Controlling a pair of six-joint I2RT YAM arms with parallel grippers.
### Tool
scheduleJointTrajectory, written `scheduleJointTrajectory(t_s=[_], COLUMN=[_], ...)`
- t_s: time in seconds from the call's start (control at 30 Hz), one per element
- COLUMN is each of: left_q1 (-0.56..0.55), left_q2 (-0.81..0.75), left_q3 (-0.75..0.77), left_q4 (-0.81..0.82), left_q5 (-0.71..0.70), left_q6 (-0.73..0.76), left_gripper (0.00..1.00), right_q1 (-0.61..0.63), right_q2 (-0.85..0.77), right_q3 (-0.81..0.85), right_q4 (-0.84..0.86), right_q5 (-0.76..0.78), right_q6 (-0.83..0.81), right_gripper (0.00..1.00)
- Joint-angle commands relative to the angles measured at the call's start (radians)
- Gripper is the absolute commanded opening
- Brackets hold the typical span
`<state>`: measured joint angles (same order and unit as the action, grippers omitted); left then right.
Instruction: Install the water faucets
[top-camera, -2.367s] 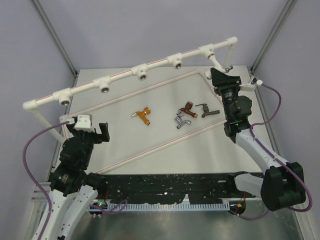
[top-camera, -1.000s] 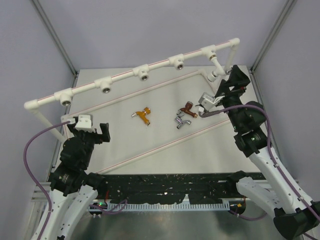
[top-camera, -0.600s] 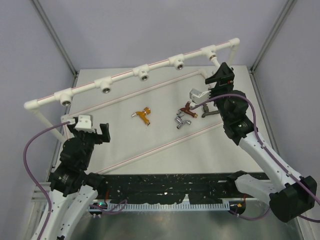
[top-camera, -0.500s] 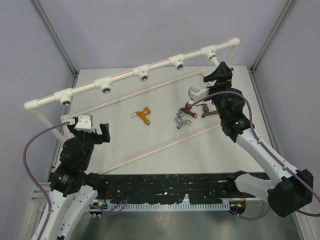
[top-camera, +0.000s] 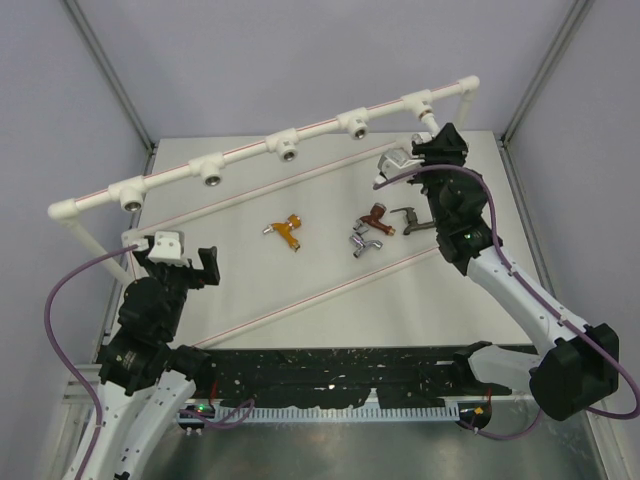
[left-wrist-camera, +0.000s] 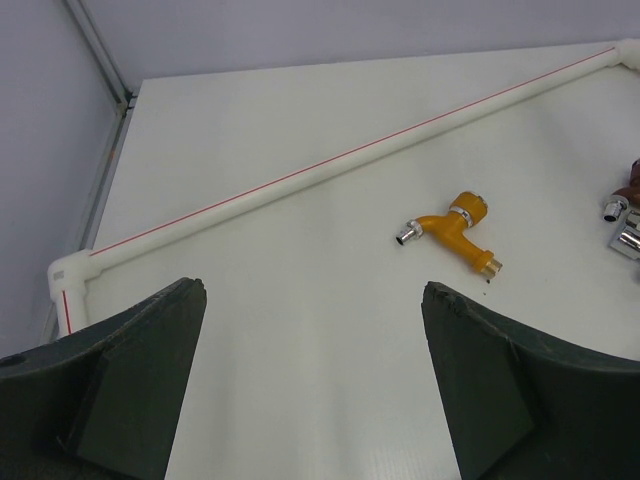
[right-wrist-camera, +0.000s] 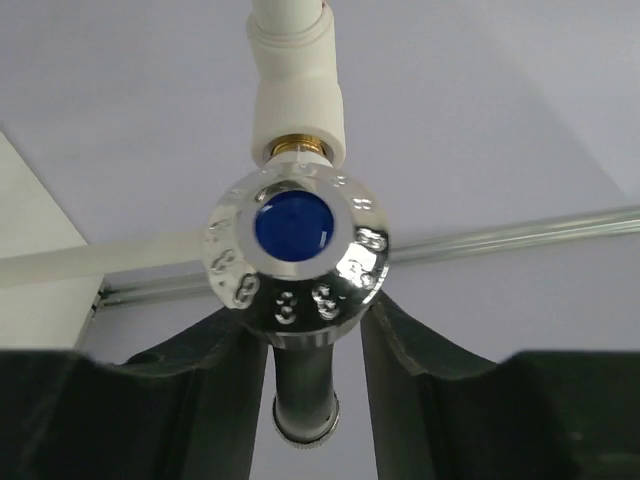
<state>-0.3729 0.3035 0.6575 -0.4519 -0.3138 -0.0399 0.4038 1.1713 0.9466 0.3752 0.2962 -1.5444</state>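
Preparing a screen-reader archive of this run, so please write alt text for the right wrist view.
Close-up from below of a faucet with a shiny round knob and blue centre cap, joined by a brass thread to a white pipe fitting overhead. The dark fingers of the right gripper sit on both sides of its grey barrel, with a gap visible.

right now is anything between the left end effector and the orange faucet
Nothing visible does. Only bare table lies between the open left end effector and the orange-gold faucet. The white pipe runs beyond the faucet, not in front of it.
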Motion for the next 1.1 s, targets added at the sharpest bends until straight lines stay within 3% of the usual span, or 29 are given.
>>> scheduleJointTrajectory(t_s=[0.0, 0.1, 0.17, 0.3, 0.37, 0.4, 0.43, 0.5, 0.7, 0.83, 0.93, 1.07], left_q1=[-0.003, -0.004, -0.006, -0.004, -0.004, -0.004, -0.004, -0.004, -0.004, -0.004, -0.004, -0.004], left_q2=[-0.012, -0.010, -0.009, -0.007, -0.006, -0.006, -0.006, -0.004, -0.001, 0.000, 0.002, 0.002], left_q3=[-0.004, -0.004, -0.006, -0.006, -0.006, -0.006, -0.006, -0.007, -0.007, -0.007, -0.007, -0.006], left_q4=[0.061, 0.059, 0.062, 0.061, 0.062, 0.062, 0.062, 0.062, 0.062, 0.062, 0.062, 0.062], left_q5=[-0.007, -0.007, -0.007, -0.007, -0.005, -0.005, -0.005, -0.005, -0.005, -0.007, -0.008, -0.008], left_q6=[0.008, 0.008, 0.008, 0.008, 0.008, 0.008, 0.009, 0.008, 0.008, 0.009, 0.009, 0.011], left_gripper=[0.93, 0.93, 0.93, 0.93, 0.93, 0.93, 0.93, 0.93, 0.93, 0.93, 0.93, 0.93], right_q1=[-0.003, -0.020, -0.051, -0.173, -0.247, -0.269, -0.301, -0.327, -0.335, -0.335, -0.336, -0.353], right_q2=[-0.033, -0.053, -0.071, -0.101, -0.101, -0.099, -0.093, -0.079, -0.016, -0.018, -0.053, -0.111], right_q3=[0.043, 0.058, 0.070, 0.067, 0.044, 0.015, 0.002, -0.035, -0.107, -0.114, -0.124, -0.176], right_q4=[0.073, 0.050, 0.041, 0.099, 0.178, 0.247, 0.281, 0.375, 0.577, 0.571, 0.561, 0.547], right_q5=[-0.045, -0.104, -0.162, -0.323, -0.380, -0.393, -0.403, -0.402, -0.302, -0.299, -0.299, -0.253], right_q6=[0.220, 0.421, 0.637, 1.223, 1.697, 1.797, 1.987, 2.221, 2.803, 2.858, 2.761, 2.648], right_gripper=[0.37, 0.27, 0.22, 0.16, 0.14, 0.13, 0.12, 0.11, 0.12, 0.28, 0.55, 0.70])
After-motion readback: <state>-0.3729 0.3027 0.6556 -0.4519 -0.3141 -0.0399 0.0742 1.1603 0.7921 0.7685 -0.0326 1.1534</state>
